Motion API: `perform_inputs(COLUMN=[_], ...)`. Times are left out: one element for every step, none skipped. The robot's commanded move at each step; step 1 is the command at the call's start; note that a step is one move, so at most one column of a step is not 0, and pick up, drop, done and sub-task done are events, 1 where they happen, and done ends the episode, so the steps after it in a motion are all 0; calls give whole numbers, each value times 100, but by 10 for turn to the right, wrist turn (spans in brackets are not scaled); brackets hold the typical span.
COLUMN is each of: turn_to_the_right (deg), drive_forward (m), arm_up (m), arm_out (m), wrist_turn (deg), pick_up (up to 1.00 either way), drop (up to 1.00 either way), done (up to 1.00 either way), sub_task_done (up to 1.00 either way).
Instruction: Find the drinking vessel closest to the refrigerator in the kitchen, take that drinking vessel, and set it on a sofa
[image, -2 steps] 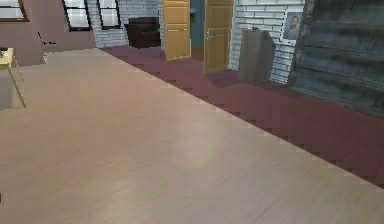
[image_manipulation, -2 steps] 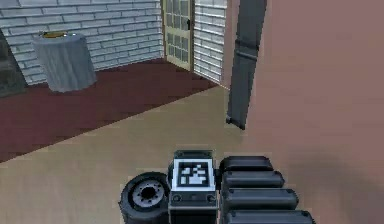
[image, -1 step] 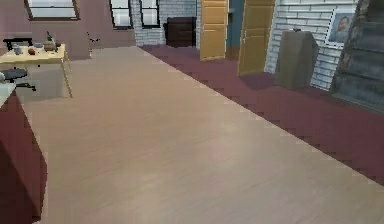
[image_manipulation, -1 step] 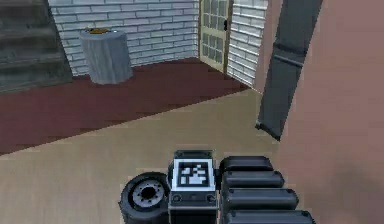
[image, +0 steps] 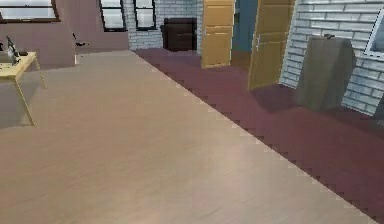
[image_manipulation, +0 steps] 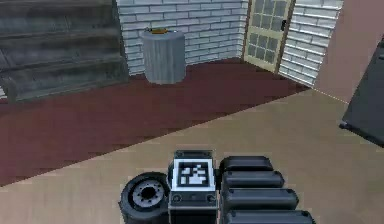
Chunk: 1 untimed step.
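**A:** Where is the drinking vessel?

**B:** I cannot tell. A few small dark things stand on the desk (image: 28, 62) at the forward view's left edge, but they are too small to name.

**A:** And the end effector?

**B:** The end effector (image_manipulation: 148, 196) shows low at the arm side view's bottom edge as a dark rounded body. It is just left of a white square marker (image_manipulation: 195, 172) with black marks. I cannot make out its fingers, so I cannot tell whether it is grasping anything.

**A:** What is beside the marker?

**B:** The arm (image_manipulation: 255, 185), a stack of dark segments to its right.

**A:** And farther out?

**B:** A pale wood floor (image: 130, 140) meets a dark red floor (image: 300, 130). In the arm side view a grey round bin (image_manipulation: 162, 55) stands on the red floor against a white brick wall (image_manipulation: 200, 25). A dark grey shelf-like unit (image_manipulation: 60, 45) is on the bin's left, and a pale door with glass panes (image_manipulation: 268, 35) is on its right.

**A:** And ahead?

**B:** Two tan doors (image: 218, 32) stand ajar, with a dark sofa (image: 180, 34) just left of them. A grey boxy thing (image: 325, 72) leans by the brick wall on the right.
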Motion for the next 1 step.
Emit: perform_inputs(turn_to_the_right=[0], drive_forward=[100], arm_up=[0], arm_out=[0], wrist_turn=[0], pick_up=[0], drop=[0], done=[0], sub_task_done=[0])
